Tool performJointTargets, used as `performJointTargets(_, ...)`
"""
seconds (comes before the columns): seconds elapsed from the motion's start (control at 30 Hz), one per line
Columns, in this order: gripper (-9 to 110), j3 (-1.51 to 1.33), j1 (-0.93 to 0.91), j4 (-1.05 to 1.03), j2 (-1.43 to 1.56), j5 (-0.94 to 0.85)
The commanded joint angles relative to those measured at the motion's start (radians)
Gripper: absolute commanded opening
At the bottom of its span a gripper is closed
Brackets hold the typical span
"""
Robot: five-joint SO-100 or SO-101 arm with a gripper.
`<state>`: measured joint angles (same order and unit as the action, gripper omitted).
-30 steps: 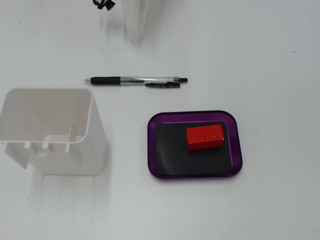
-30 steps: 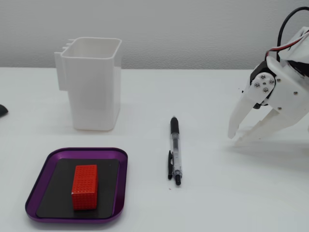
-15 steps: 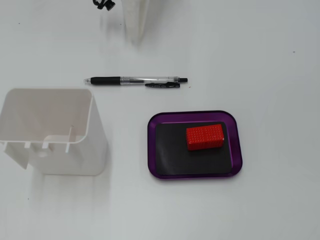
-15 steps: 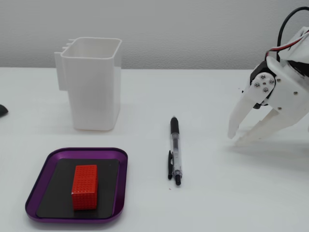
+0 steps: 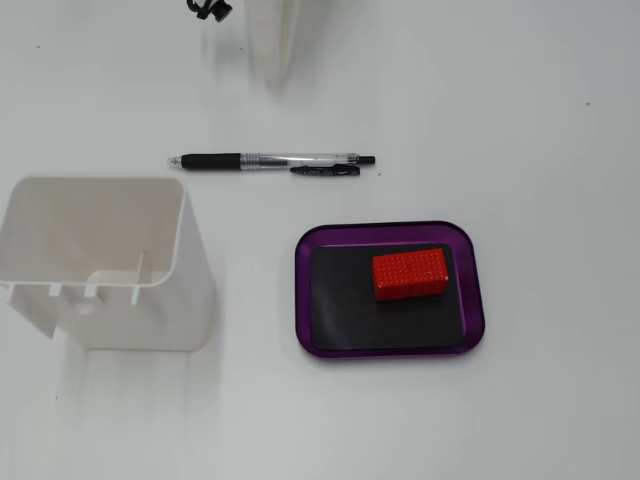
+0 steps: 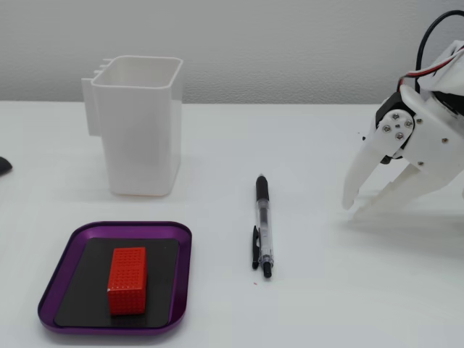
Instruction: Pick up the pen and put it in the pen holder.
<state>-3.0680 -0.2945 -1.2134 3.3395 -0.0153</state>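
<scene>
In the fixed view from the side, the far left edge shows a small dark shape on the white table, too cut off to identify. Next comes the pen holder, a tall white container with rounded corners standing upright and empty near the back of the table. In front of it lies a purple-rimmed black tray, flat on the table, with a red studded block resting on its black floor, nearer the front of the tray. To the right of the tray, apart from it, the pen lies flat on the table, its black rubber section pointing away from the camera and its clip and button end toward the camera. Further right, well apart from the pen, the white pincer hangs just above the table with its two fingertips almost together, holding nothing; black motor housing and red and black wires show above it.

In the fixed view from above, the pen holder sits at left, its inner dividers visible; the pen lies level above it, silver tip to the left; the tray with the red block sits at right. The white tip of one pincer finger enters at the top edge.
</scene>
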Motion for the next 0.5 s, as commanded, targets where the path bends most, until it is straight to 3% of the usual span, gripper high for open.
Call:
performJointTargets(0.0,0,-0.008,0.008,0.011,0.032,-0.006)
performJointTargets(0.27,0,-0.008,0.009,0.017,0.032,0.003)
performJointTargets(0.47,0,0.031,0.006,0.235,0.031,-0.012)
